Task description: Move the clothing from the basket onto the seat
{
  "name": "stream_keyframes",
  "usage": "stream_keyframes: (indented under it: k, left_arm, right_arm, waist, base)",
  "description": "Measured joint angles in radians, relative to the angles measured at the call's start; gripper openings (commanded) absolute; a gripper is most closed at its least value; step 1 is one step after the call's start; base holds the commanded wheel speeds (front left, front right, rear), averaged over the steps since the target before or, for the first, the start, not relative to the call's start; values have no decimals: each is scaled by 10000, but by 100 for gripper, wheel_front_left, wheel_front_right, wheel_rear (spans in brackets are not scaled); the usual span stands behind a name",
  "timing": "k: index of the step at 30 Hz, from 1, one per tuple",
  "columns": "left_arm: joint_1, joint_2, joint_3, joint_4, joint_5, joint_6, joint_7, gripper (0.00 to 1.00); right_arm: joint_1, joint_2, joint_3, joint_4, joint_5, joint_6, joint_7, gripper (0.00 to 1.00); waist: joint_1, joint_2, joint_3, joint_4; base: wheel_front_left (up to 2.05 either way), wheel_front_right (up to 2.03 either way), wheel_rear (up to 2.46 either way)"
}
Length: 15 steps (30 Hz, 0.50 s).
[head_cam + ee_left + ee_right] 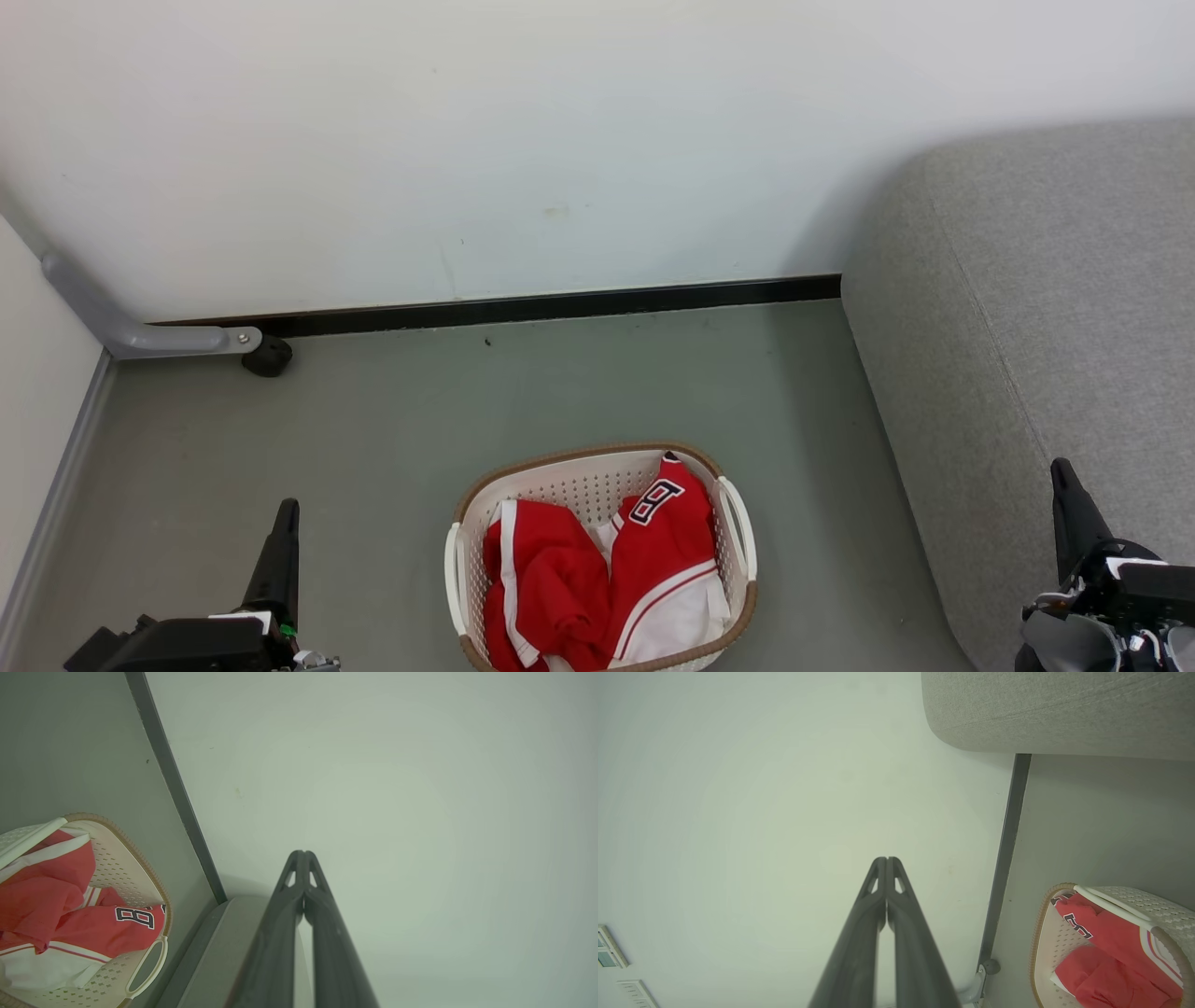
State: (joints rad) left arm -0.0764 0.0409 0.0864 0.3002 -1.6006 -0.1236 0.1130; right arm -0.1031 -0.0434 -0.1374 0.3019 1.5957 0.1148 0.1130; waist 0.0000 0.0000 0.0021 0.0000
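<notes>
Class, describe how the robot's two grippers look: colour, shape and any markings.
The left gripper and right gripper each have two long, dark grey, tapering fingers with triangular cut-outs near the tips. The left's housing is black with a white strip and green dot; the right's is black and pale grey.

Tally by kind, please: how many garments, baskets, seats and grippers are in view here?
Red garments: 2 (left garment, numbered garment)
Basket: 1
Seat: 1
Grippers: 2 (left gripper, right gripper, both shut)
Total: 6
</notes>
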Motion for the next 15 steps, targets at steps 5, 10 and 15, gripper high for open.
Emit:
stream_keyframes:
  k: [5, 10, 15]
  left_arm:
    - [0, 0, 0, 0, 0, 0, 0, 0]
    - [0, 0, 0, 0, 0, 0, 0, 0]
    - [0, 0, 0, 0, 0, 0, 0, 0]
  right_arm:
    - [0, 0, 0, 0, 0, 0, 0, 0]
    - [0, 0, 0, 0, 0, 0, 0, 0]
    - [0, 0, 0, -2, 0, 0, 0, 0]
  waist:
    - [0, 0, 0, 0]
    - [0, 0, 0, 0]
    - [0, 0, 0, 0]
  base:
    - [0, 0, 0]
    - [0, 0, 0]
    - [0, 0, 0]
